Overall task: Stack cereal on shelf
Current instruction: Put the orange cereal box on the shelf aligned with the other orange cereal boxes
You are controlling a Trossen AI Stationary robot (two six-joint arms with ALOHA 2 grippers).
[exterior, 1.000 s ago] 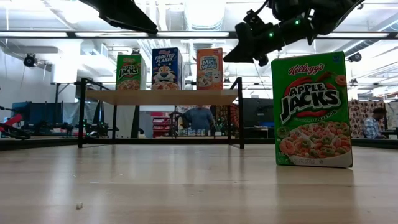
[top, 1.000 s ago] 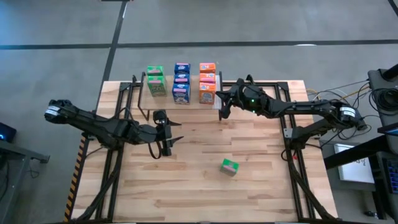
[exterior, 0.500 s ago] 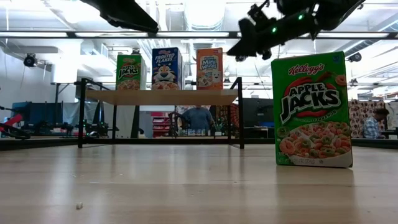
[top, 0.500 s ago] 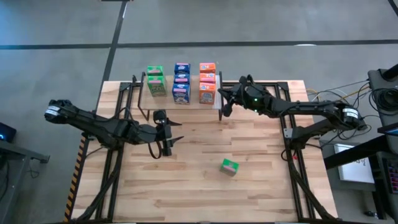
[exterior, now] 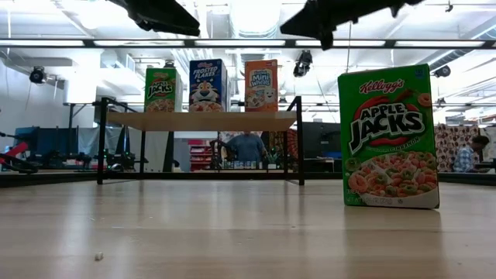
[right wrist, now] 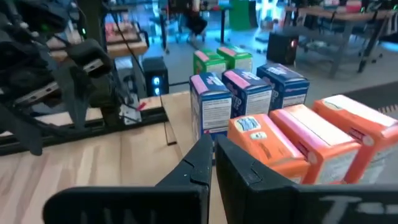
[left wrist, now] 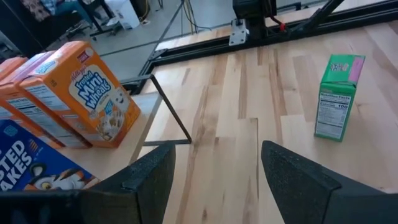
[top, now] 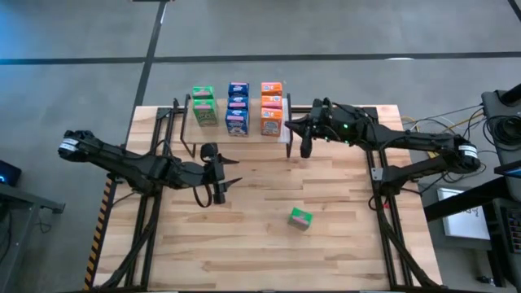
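Now my right gripper (top: 306, 149) pinched together, empty, beside shelf's (top: 281, 131) right end; lone Apple Jacks box (top: 300, 217) well apart, name readable only low view; left gripper (top: 218, 184) apart, mid-table.

Two dark jointed arms, black fingers (left wrist: 298, 180), green LED on rt arm.

Grey concrete floor (top: 326, 32) all round the wooden tabletop (top: 269, 252), dark seam lines crossing it. Low view: open workshop behind, ceiling w/ long strip lights (exterior: 248, 15) & white beams, bright. Person in blue top (exterior: 248, 146) seated far back, centre; another person (exterior: 467, 153) at right edge. Red shelving (exterior: 203, 153) in the distance. Dark desks & gear along the left (exterior: 46, 151). Cables + black equipment (top: 496, 122) off the table's right side.
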